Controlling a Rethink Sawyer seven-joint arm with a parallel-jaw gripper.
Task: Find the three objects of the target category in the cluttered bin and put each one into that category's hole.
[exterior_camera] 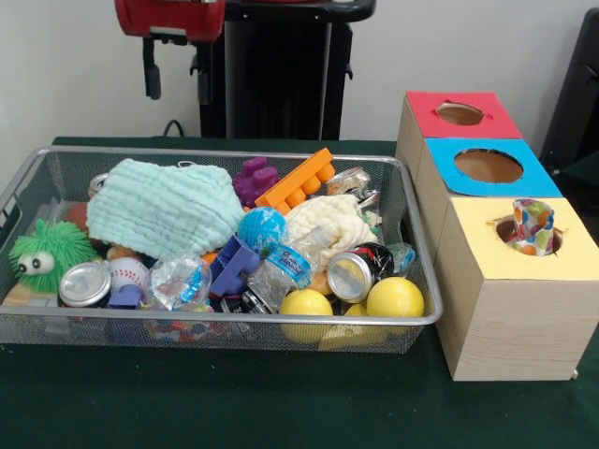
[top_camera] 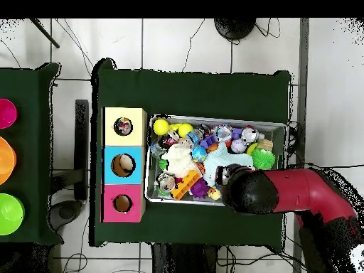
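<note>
A wire mesh bin (exterior_camera: 416, 234) (top_camera: 213, 118) holds a jumble of things. On top lie a mint cloth (exterior_camera: 164, 208), a cream cloth (exterior_camera: 328, 224), an orange brick (exterior_camera: 298, 180) and a blue globe ball (exterior_camera: 261, 229). Two yellow balls (exterior_camera: 394, 297) (exterior_camera: 305, 303) and a crushed can (exterior_camera: 354, 273) rest at the front. Beside the bin stand three boxes with holes: red (exterior_camera: 460, 114) (top_camera: 122, 203), blue (exterior_camera: 487, 166) (top_camera: 123, 165) and yellow (exterior_camera: 524, 238) (top_camera: 123, 126). A colourful patterned item (exterior_camera: 532, 225) sticks up from the yellow hole. My gripper (exterior_camera: 176, 94) hangs open and empty, high above the bin's back left.
A green fuzzy toy (exterior_camera: 39, 253), a baseball (exterior_camera: 127, 271), a silver can (exterior_camera: 84, 283), a small water bottle (exterior_camera: 285, 269) and purple bricks (exterior_camera: 253, 178) also fill the bin. In the overhead view the red arm (top_camera: 298, 193) covers the bin's lower right corner. Coloured bowls (top_camera: 7, 160) sit on a side table.
</note>
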